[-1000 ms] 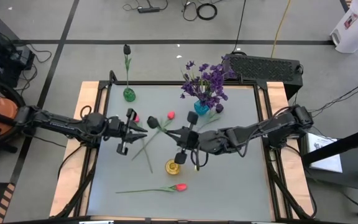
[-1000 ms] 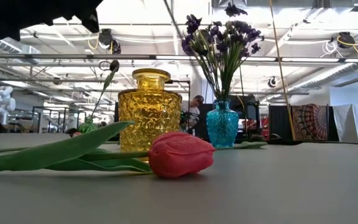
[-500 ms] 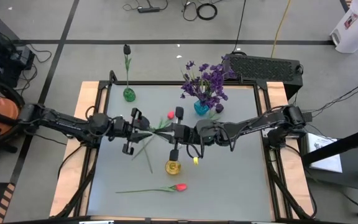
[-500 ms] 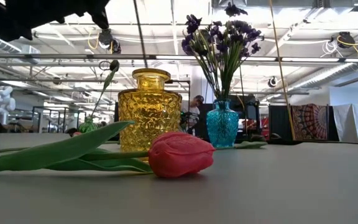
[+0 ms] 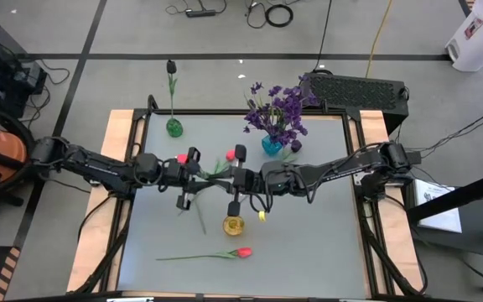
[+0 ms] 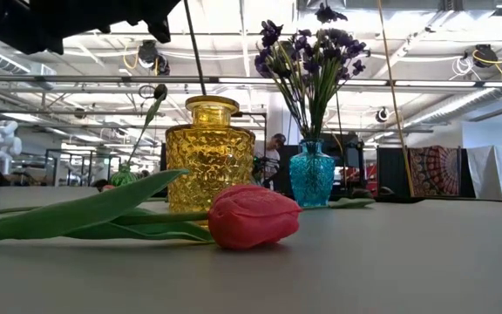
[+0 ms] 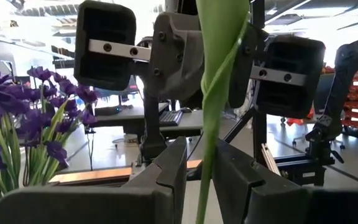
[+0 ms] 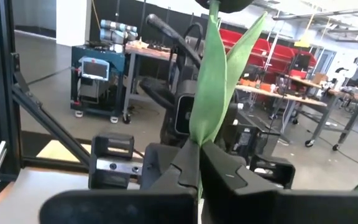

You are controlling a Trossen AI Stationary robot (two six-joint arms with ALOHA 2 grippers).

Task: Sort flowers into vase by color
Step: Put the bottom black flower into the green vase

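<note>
Arms stretched to table centre, left gripper (image 5: 193,178) & right gripper (image 5: 237,179) face to face, right jaws clamped on tulip stem (image 7: 211,118), left jaws still part open around it.

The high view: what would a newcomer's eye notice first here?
First, the left gripper and right gripper meeting at mid-table, each with a green stem between its fingers. Next, the purple flowers in the blue vase at the far edge, and a red tulip lying near the front.
</note>
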